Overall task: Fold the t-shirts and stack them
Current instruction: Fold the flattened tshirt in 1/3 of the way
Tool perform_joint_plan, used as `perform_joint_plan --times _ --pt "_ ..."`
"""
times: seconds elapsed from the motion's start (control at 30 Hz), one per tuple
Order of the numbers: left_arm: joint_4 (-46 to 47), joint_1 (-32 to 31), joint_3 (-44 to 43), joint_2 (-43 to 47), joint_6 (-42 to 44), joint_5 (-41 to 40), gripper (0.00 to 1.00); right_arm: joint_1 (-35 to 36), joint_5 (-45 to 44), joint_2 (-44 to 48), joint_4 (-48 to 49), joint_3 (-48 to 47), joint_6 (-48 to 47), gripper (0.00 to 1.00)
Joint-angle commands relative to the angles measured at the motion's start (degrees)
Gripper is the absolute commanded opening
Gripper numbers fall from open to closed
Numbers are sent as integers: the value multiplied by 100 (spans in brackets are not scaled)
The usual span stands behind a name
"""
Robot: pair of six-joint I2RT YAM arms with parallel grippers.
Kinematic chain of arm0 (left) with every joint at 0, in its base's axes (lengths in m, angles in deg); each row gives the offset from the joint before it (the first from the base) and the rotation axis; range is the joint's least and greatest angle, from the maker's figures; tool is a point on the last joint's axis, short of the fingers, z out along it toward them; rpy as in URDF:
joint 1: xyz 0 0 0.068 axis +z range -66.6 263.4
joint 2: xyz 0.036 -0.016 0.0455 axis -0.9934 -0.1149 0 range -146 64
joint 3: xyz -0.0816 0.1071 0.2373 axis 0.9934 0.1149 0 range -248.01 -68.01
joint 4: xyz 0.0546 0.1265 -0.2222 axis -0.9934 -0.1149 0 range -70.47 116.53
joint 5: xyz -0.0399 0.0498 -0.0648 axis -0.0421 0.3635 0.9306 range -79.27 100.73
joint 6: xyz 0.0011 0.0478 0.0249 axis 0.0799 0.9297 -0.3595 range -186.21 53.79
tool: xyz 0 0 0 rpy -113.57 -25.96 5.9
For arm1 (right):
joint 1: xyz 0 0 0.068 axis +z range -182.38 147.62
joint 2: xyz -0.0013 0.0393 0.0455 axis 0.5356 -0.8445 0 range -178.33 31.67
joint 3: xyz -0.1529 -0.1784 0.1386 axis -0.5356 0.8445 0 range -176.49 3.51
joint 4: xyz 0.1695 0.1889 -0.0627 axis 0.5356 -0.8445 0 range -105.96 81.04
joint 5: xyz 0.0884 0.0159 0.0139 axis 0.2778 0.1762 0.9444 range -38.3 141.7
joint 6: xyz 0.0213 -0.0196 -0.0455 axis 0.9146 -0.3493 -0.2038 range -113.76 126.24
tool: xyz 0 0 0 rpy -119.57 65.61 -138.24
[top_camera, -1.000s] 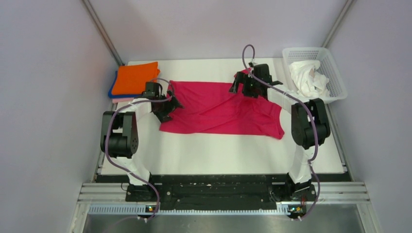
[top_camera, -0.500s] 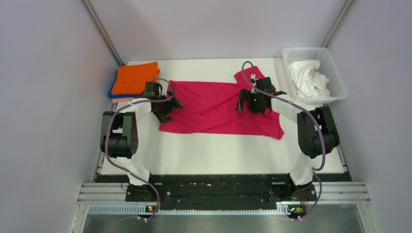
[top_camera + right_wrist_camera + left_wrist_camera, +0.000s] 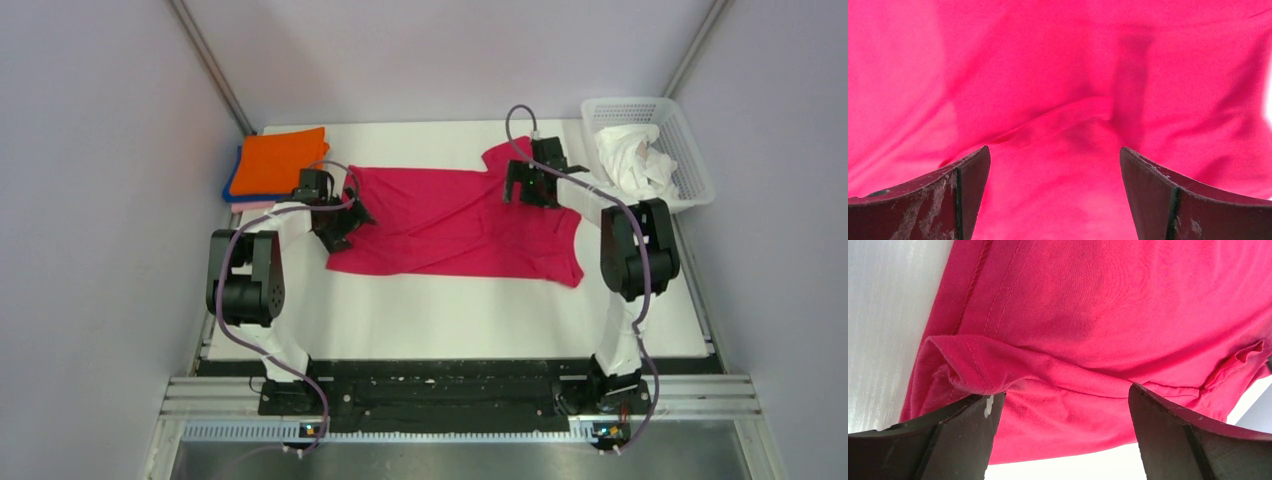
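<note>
crimson shirt [image 3: 450,225] spread on counter [image 3: 450,310], frame centre, long axis left-right | left tool [image 3: 345,225] jaws wide apart, empty, at rumpled left edge | right tool [image 3: 530,185] jaws wide apart, empty, over upper-right shoulder area | each arm nearest its own end

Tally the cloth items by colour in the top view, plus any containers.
crimson shirt: 1
orange shirt: 1
blue shirt: 1, only an edge shows
pale pink shirt: 1, only an edge shows
white cloth: 1 crumpled bundle, piece count unclear
basket: 1
Total: 6
</note>
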Motion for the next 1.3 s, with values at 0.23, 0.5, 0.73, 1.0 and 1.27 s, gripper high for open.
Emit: perform_joint_plan --times 0.23,0.5,0.73,1.0,1.27 --pt "-319 36 30 155 317 -218 99 -286 -623 136 -465 -1071 -854 99" --pt "-429 7 -79 427 307 -33 99 559 -548 1141 -410 231 -584 99" --pt "-272 -154 -112 534 254 -18 99 809 -188 1570 -223 1377 123 99" --pt "58 -165 409 91 109 -63 99 811 -304 1370 -318 1960 310 99" --pt "-11 -184 1609 912 -129 -285 99 873 -555 1981 -673 2801 382 99"
